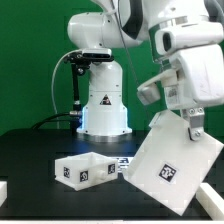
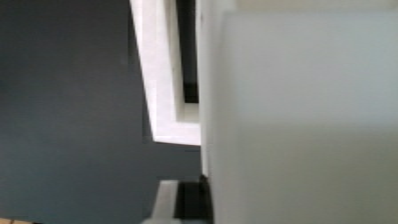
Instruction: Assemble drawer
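Note:
The large white drawer housing (image 1: 168, 162) hangs tilted on one corner at the exterior view's right, with one square tag facing the camera. My gripper (image 1: 188, 122) is shut on its upper edge and holds it just above the black table. In the wrist view the housing wall (image 2: 294, 110) fills most of the frame, very close and blurred. One finger (image 2: 175, 200) shows beside it and the other is hidden. A small white tray (image 1: 88, 172) with three tags lies flat on the table to the housing's left. The second tray is out of view.
A flat tagged white piece (image 1: 122, 160), probably the marker board, lies just behind the tray. White bars sit at the front left (image 1: 5, 195) and front right (image 1: 208, 196) of the table. The robot base (image 1: 100, 105) stands behind, before a green wall.

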You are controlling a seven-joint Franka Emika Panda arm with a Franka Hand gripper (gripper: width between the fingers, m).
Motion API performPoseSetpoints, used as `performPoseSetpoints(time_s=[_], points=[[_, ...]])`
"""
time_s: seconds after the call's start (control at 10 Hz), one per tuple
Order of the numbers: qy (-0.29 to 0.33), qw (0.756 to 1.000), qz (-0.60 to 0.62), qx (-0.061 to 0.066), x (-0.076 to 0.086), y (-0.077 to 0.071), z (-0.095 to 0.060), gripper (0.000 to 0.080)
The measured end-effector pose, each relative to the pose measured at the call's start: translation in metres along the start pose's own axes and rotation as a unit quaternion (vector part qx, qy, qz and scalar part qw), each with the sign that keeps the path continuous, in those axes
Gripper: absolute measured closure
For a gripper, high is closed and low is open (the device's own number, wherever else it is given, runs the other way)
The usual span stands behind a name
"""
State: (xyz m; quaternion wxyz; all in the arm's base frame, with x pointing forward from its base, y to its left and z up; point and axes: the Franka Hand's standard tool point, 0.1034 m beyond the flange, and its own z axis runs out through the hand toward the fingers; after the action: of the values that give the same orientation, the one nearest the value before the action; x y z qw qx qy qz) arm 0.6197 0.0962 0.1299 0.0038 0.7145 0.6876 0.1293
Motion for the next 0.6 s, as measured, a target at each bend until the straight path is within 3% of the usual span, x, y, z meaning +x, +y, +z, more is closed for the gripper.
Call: performPoseSetpoints(time_s=[0.3, 0.6], points=[[0.0, 1.0, 0.001, 0.002, -0.0012, -0.0016, 0.0015, 0.0766], [-0.005, 0.999, -0.005, 0.034, 0.0076, 0.0001, 0.0036, 0.0766]])
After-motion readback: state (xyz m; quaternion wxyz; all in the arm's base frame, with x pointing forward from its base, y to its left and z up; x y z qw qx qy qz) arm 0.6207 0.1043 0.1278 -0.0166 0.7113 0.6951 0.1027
